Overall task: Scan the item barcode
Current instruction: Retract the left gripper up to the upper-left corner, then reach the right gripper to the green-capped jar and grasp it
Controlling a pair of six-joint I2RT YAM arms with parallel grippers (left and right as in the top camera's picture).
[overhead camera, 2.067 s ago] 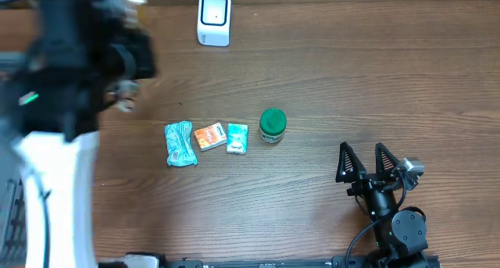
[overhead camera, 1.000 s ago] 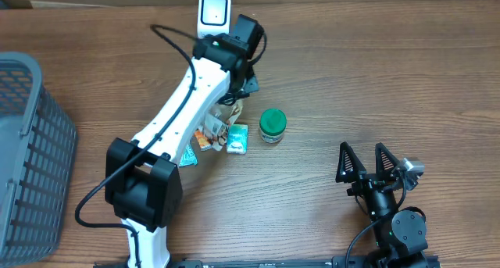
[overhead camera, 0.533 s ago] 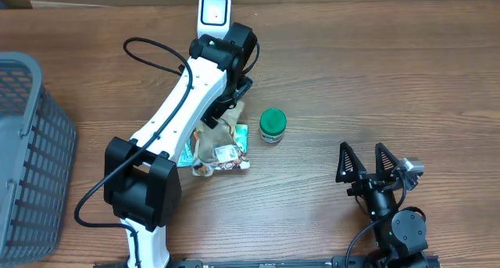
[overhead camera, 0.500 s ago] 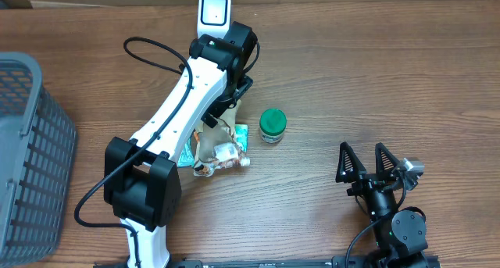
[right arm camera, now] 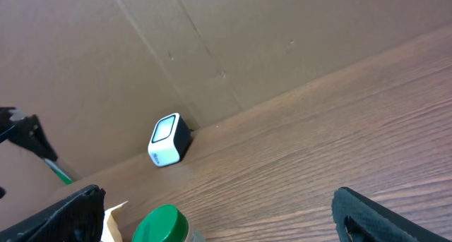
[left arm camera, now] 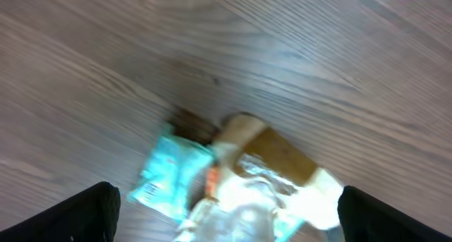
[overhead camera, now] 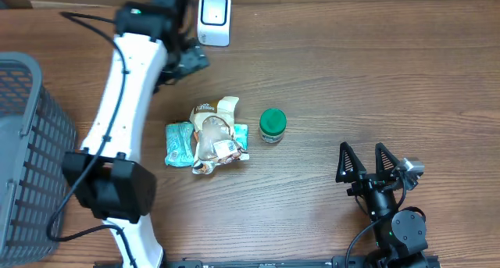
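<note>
Snack bag [overhead camera: 213,134], the tan crumpled one you want scanned, lies flat on the wooden table [overhead camera: 375,80] near the middle, not in either claw. It overlaps a teal packet [overhead camera: 179,143] on its basket side, and a green-lidded jar [overhead camera: 273,124] stands just beside it on the other side. Your left gripper [overhead camera: 190,59] is up near the far edge, close to the white scanner [overhead camera: 214,19] and well apart from the bag, which sits on the side toward the arm bases from it. The overhead view blurs that claw, but your left wrist camera shows the left gripper [left arm camera: 229,203] with its two fingers [left arm camera: 95,210] spread wide at the lower corners. The bag [left arm camera: 275,168] and the teal packet [left arm camera: 173,175] are seen on the wood between them, untouched by either finger. Your right gripper [overhead camera: 364,163] is held well above the near right of the table, fingers apart and pointing toward the far edge, well apart from the bag and jar. From its wrist camera you see the scanner [right arm camera: 168,140] against the cardboard backdrop and the jar's green lid [right arm camera: 161,224] at the bottom edge. A grey mesh basket [overhead camera: 31,166] stands at the left edge of the table.
</note>
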